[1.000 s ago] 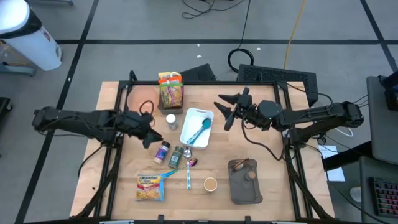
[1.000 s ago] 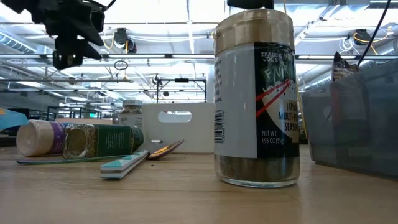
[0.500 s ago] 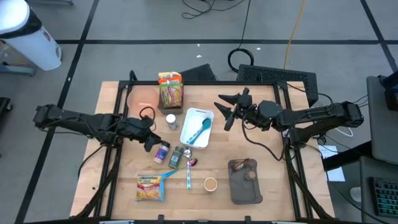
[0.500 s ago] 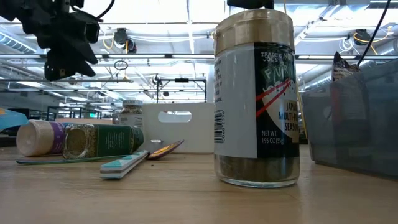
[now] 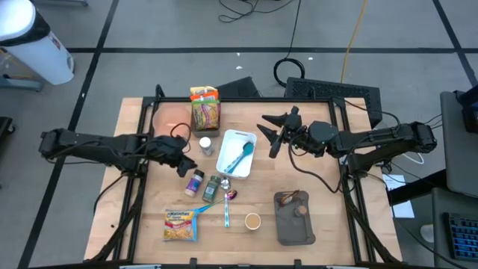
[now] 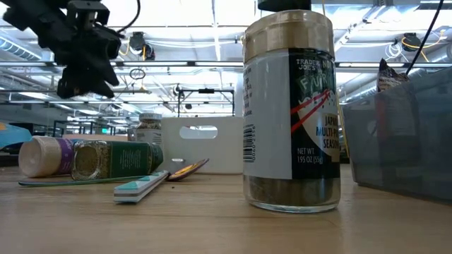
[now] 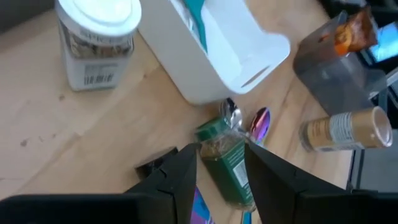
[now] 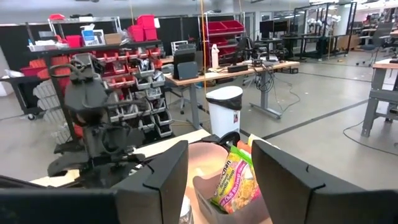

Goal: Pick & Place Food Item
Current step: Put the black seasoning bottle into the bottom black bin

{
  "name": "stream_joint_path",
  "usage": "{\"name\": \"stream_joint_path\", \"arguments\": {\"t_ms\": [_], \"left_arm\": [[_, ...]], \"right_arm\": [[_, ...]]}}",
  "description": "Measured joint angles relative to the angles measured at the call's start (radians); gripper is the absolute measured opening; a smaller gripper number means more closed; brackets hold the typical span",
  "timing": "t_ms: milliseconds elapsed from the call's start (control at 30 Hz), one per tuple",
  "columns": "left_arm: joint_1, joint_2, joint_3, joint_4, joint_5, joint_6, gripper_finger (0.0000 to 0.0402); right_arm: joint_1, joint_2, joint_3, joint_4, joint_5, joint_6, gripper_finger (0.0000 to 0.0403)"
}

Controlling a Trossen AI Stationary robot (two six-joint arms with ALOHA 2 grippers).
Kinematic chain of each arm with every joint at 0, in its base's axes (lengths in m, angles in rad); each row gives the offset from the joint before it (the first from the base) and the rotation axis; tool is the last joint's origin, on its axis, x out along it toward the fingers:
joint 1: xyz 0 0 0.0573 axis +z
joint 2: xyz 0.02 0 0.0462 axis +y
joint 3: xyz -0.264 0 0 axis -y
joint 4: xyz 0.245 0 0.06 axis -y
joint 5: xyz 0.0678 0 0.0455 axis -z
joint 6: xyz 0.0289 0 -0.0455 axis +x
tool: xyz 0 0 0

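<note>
My left gripper (image 5: 181, 163) hangs open and empty above the table's left half, just left of a purple-labelled bottle (image 5: 195, 181) lying on its side. In the left wrist view its fingers (image 7: 221, 180) frame a green spice jar (image 7: 227, 158), also lying on its side. It also shows in the low view (image 6: 81, 81), well above the bottles. A white-lidded spice jar (image 5: 205, 146) stands upright by a white bin (image 5: 236, 153). My right gripper (image 5: 267, 134) waits open in the air, right of the bin.
The bin holds a teal spoon (image 5: 240, 155). A noodle bag (image 5: 205, 112) and a pink plate (image 5: 170, 116) sit at the far side. A yellow noodle packet (image 5: 180, 224), a spoon (image 5: 226, 209), a seasoning jar (image 5: 252, 221) and a grey tray (image 5: 293, 217) lie near the front.
My left gripper has dipped a little and then shifted slightly toward the table's right, staying open above the lying bottles. Nothing on the table has moved.
</note>
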Motion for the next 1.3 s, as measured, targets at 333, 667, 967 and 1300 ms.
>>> {"name": "stream_joint_path", "arguments": {"t_ms": [333,667,967,1300], "left_arm": [[0.048,0.121,0.000,0.000,0.073,-0.011,0.0249],[0.048,0.172,0.000,0.013,0.244,-0.006,0.0295],[0.019,0.172,0.000,0.041,0.291,-0.103,0.0296],[-0.037,0.179,0.001,0.018,0.281,-0.238,0.0296]], "right_arm": [[0.000,0.000,0.000,0.001,-0.051,-0.003,0.0169],[0.000,0.000,0.000,-0.022,-0.051,-0.003,0.0169],[0.000,0.000,0.000,-0.031,-0.051,-0.003,0.0169],[0.000,0.000,0.001,-0.044,-0.073,0.018,0.0169]]}}
